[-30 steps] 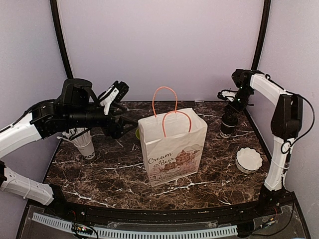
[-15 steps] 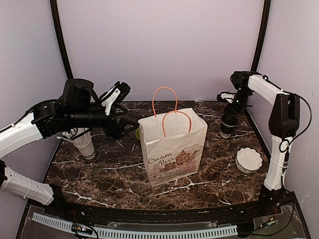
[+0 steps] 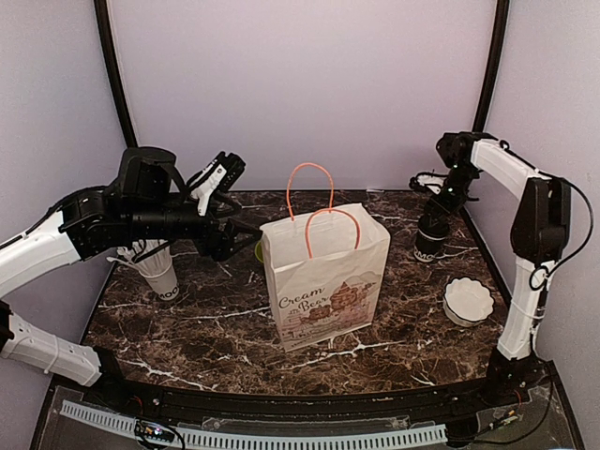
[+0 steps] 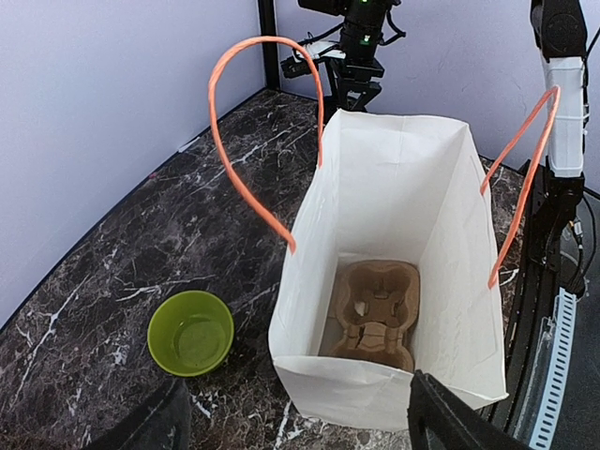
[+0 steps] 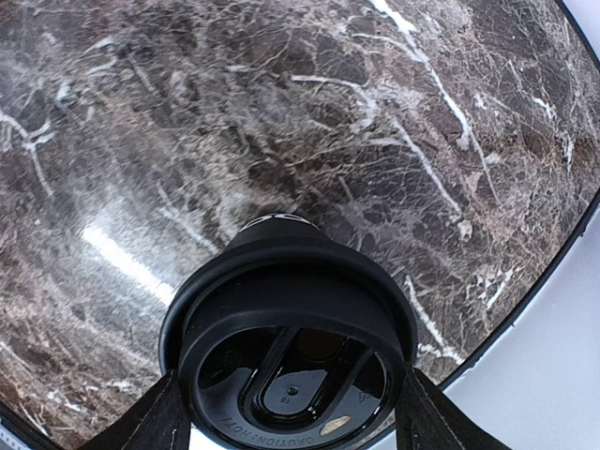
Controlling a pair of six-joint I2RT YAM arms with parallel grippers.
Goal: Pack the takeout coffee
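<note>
right gripper [image 5: 286,403] is set half-open astride the small black lidded paper cup [image 5: 291,328], well right of the white paper bag [image 3: 323,277]; whether it is held cannot be told. grasping is in hand; firm closure, then a lift bagward, is called for.

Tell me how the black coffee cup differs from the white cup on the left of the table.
The coffee cup is black with a black lid on; the white cup is printed, open, holding straws. The coffee cup stands far right with the right end effector flanking its lid; the white cup stands left, no end effector on it. Both stand upright on the table.
</note>
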